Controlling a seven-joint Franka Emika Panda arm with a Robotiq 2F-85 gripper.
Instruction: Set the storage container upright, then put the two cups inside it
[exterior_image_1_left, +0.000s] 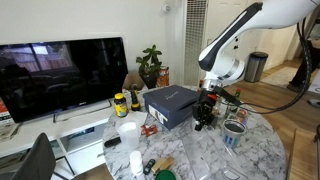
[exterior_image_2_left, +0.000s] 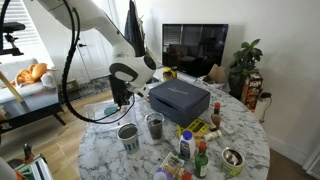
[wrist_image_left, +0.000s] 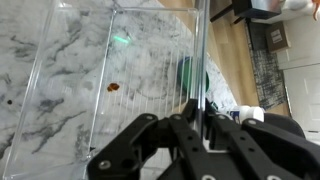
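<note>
Near the table edge, the claw was pinched almost closed on a thin wall of the clear storage container (righting it seemed the step in hand), which next needed settling on its base and releasing before the metal cup and dark cup could go in.

— How do we find the arm?
— We see it white and arched in both exterior views, bending steeply down to the wrist, which points downward.
— And the gripper?
— In the wrist view we see its black fingers drawn close together, pinching a thin clear wall of the storage container.
</note>
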